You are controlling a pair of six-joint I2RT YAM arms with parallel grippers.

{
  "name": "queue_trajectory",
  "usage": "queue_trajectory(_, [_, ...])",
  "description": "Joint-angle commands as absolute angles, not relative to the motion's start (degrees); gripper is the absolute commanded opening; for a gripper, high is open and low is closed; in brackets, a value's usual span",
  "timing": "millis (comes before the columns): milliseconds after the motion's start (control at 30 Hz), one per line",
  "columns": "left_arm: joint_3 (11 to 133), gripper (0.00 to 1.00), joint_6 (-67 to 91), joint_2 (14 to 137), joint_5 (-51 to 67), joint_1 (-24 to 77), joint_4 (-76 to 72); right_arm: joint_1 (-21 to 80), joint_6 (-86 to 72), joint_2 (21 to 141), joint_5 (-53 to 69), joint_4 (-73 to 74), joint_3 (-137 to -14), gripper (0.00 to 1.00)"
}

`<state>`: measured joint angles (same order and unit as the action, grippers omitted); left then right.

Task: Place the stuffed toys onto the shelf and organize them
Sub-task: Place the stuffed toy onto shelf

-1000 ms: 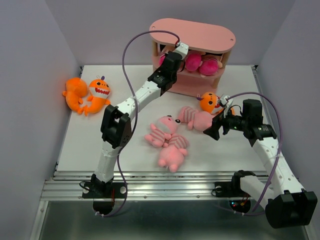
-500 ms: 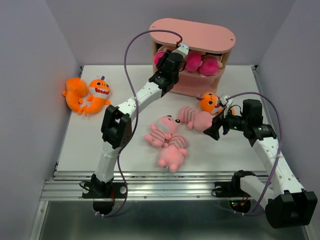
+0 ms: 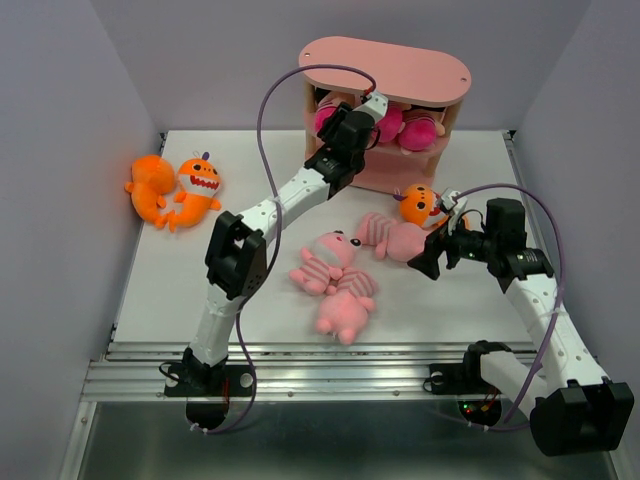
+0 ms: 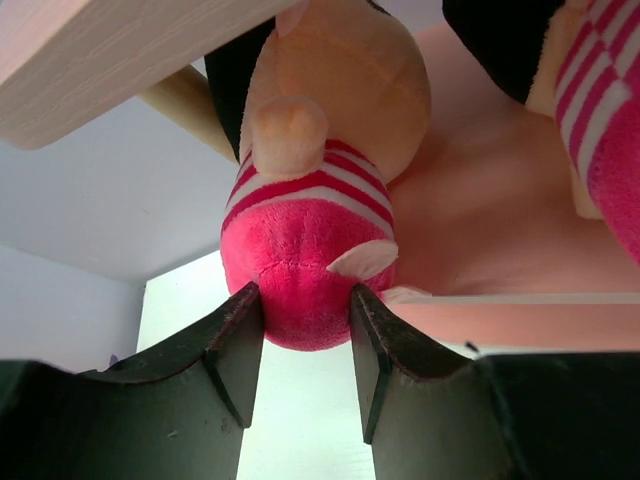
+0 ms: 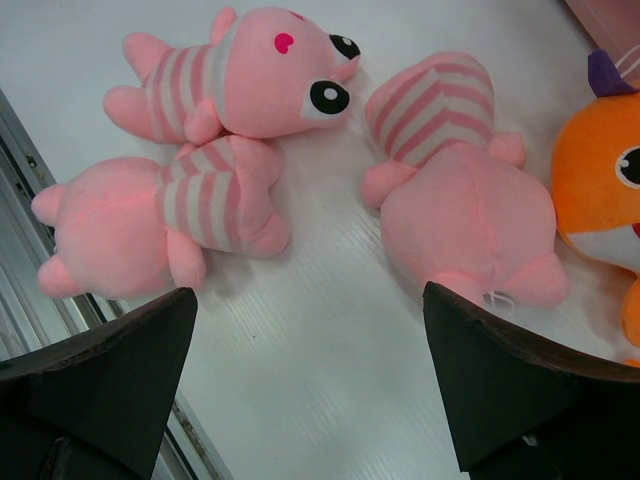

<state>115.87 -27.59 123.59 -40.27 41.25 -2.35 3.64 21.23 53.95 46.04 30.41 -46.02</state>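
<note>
The pink shelf stands at the back of the table. Three dolls in magenta stripes lie on its middle tier. My left gripper reaches into that tier. In the left wrist view its jaws stand apart on either side of one doll's rounded magenta end, the tips just touching it without squeezing. My right gripper hovers wide open and empty above the table beside the right-hand pink striped pig. An orange monster lies beside the right-hand pig.
Two more orange monsters lie at the left side of the table. Two pigs lie together mid-table. The shelf's wooden post and board are close above my left fingers. Grey walls enclose the table.
My left gripper has moved a little right, and its jaws have widened around the doll's rounded end. The right arm has not moved.
</note>
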Motion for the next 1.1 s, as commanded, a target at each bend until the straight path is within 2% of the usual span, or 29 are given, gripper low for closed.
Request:
queue_trajectory(0, [116.02, 0.49, -27.77, 122.52, -39.99, 41.66, -5.27, 3.16, 21.97, 53.70, 45.97, 28.04, -45.70, 1.00])
queue_trajectory(700, [117.07, 0.63, -26.10, 124.28, -36.30, 41.66, -4.39, 3.16, 21.97, 53.88, 45.88, 28.04, -45.70, 1.00])
queue_trajectory(1067, [118.92, 0.82, -23.03, 123.66, -34.45, 41.66, -1.94, 3.16, 22.06, 53.88, 45.79, 28.04, -45.70, 1.00])
